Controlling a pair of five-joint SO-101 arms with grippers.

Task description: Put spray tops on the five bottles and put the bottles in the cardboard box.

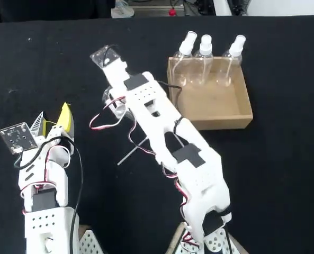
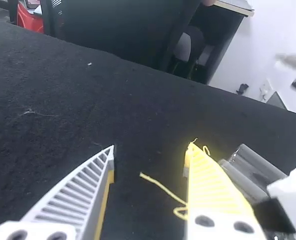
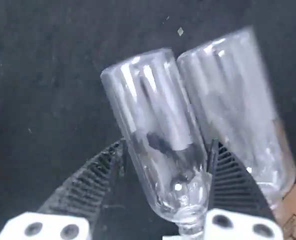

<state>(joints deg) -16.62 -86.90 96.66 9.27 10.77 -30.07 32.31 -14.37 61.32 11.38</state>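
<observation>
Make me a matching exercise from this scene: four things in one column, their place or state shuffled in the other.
1. left end effector
2. right end effector
3. three bottles with spray tops
4. thin stick

A. standing in the cardboard box
B. open around a clear bottle
C. lying on the black table
D. open, holding nothing

Pairs: 1-D, 2-B, 3-A, 4-C

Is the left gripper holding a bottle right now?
No, the left gripper is open and empty above the black table.
</observation>
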